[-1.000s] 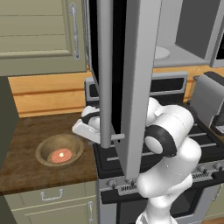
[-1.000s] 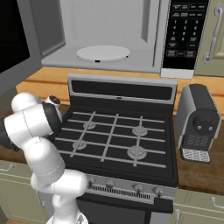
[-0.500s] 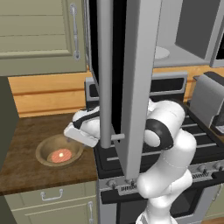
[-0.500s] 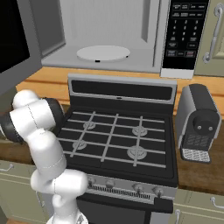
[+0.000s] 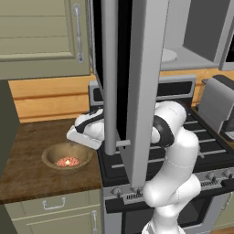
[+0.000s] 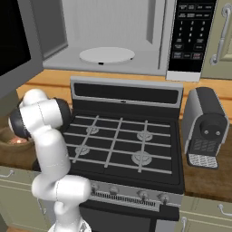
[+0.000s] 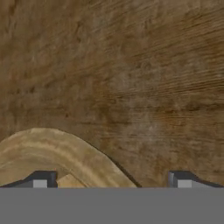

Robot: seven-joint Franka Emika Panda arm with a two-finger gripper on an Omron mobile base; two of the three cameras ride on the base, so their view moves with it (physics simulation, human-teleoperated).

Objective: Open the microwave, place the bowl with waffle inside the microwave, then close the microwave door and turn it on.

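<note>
Hand view: we list the claw [image 7: 111, 181] first, its two tips spread as wide as they go, nothing between them. One tip [image 7: 40, 180] sits over the bowl [image 7: 57, 151] rim; the other [image 7: 183, 180] is over bare counter [image 7: 144, 78] outside it. So the claw straddles the rim, not yet closed on it.

Left base view: we note the hand has come down and leftward over the last second, from beside the door's edge to just above the far-right edge of the bowl [image 5: 67, 157]. The waffle [image 5: 67, 161] lies in the bowl's middle, below and to the left of the claw. The bowl itself has shifted slightly right on the counter [image 5: 27, 164].

Right of the hand and nearer the camera: the door [image 5: 132, 87], swung fully out, its handle [image 5: 109, 77] hanging close by the arm. Farther right, the stove [image 6: 122, 140]; above it the microwave [image 6: 108, 36], cavity open, turntable [image 6: 107, 55] bare.

We judge the opening step done and the approach to the bowl nearly complete; a short descent and a pinch on the rim come next. The open door crowds the lift path.
</note>
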